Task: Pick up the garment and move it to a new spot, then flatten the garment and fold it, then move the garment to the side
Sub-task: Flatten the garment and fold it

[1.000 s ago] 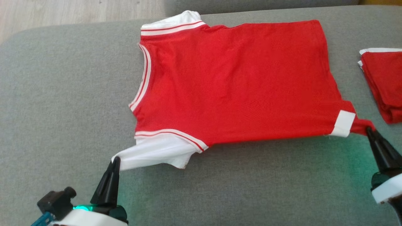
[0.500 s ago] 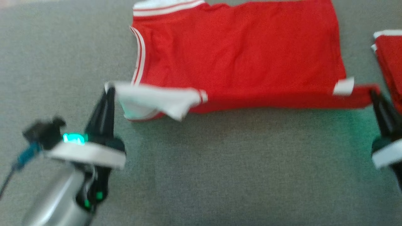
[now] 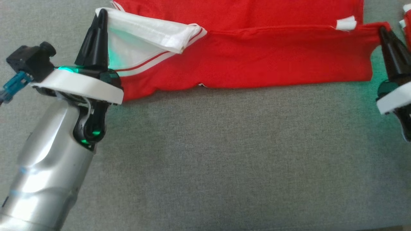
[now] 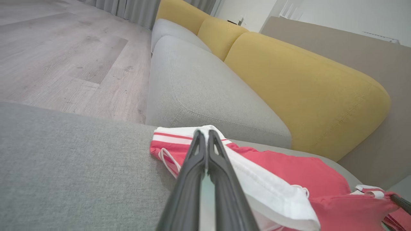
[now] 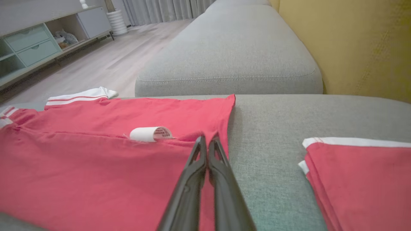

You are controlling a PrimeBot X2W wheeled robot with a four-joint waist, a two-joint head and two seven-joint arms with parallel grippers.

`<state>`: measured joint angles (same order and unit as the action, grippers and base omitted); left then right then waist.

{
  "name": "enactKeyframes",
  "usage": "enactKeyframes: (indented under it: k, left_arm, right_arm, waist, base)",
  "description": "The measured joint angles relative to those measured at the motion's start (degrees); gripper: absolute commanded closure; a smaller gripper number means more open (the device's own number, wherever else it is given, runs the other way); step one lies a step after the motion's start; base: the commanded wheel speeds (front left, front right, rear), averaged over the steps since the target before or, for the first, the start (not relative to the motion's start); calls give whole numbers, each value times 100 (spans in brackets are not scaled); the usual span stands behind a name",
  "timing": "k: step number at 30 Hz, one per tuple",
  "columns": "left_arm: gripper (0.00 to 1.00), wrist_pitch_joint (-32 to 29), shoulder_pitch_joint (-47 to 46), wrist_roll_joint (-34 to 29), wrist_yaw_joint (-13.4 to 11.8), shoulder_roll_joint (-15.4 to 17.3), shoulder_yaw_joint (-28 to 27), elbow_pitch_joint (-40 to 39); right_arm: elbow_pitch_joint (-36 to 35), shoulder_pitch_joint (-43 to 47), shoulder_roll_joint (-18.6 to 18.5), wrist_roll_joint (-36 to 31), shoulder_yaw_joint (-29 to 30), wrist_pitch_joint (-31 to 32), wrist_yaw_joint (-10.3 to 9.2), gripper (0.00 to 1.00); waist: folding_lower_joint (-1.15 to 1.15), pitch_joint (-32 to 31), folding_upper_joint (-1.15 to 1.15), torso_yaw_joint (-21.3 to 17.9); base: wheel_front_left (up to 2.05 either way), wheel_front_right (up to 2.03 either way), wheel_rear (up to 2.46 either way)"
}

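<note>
The garment point(image 3: 257, 54) is a red T-shirt with white, red-striped sleeves, spread on the grey sofa seat point(image 3: 224, 154). Its near long edge is lifted and carried over the far half, so a doubled red band faces me. My left gripper point(image 3: 102, 14) is shut on the white sleeve point(image 3: 144, 32) at the upper left; the left wrist view shows its fingers point(image 4: 205, 150) pinched on that sleeve point(image 4: 273, 195). My right gripper point(image 3: 382, 30) is shut on the red hem corner at the upper right, beside the white label point(image 3: 346, 24). The right wrist view shows the label point(image 5: 149, 133) and the garment point(image 5: 80, 166).
A second folded red garment point(image 5: 362, 179) with white trim lies on the seat to the right, its corner point(image 3: 407, 19) just beyond my right gripper. Yellow back cushions point(image 4: 305, 86), another grey seat point(image 5: 234, 54), wooden floor point(image 4: 57, 57) and a low cabinet point(image 5: 29, 45) surround the sofa.
Both grippers have lifted the shirt's near edge and carried it away from me over the far half. The head camera has tilted, shifting the whole picture.
</note>
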<state>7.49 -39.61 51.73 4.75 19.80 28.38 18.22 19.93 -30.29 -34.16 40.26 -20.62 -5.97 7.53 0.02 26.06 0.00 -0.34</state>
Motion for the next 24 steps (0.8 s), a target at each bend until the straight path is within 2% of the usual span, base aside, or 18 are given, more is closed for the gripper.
enactKeyframes:
  k: [1, 2, 7, 12, 16, 24]
  left_arm:
    - [67, 43, -24, -13, 12, -32, 2, 103]
    - [0, 96, -27, -37, 32, -64, 7, 202]
    - [0, 424, 83, -289, 24, -82, 129, 453]
    - [0, 627, 706, -712, -233, -99, 227, 482]
    - [0, 627, 1180, -854, -358, -181, 410, 687]
    - [0, 491, 1171, -918, -367, -189, 581, 936]
  right_arm:
    - [87, -77, 14, 0, -82, -8, 0, 13]
    - [163, -127, 23, 1, -149, -11, 0, 0]
    - [499, -191, 74, 9, -289, -325, 0, 0]
    - [633, -153, 78, 65, -266, -584, 0, 0]
    - [665, 86, 112, 110, -270, -667, 0, 0]
    - [769, 161, 181, 159, -377, -716, 0, 0]
  waist:
    - [0, 16, 0, -1]
    - [0, 21, 0, 3]
    - [-1, -44, 0, 22]
    - [-2, -186, 0, 58]
    - [-2, -259, 0, 64]
    - [-2, -311, 0, -12]
  base:
    - [0, 0, 0]
    - [0, 0, 0]
    - [0, 0, 0]
    - [0, 0, 0]
    - [0, 0, 0]
    - [0, 0, 0]
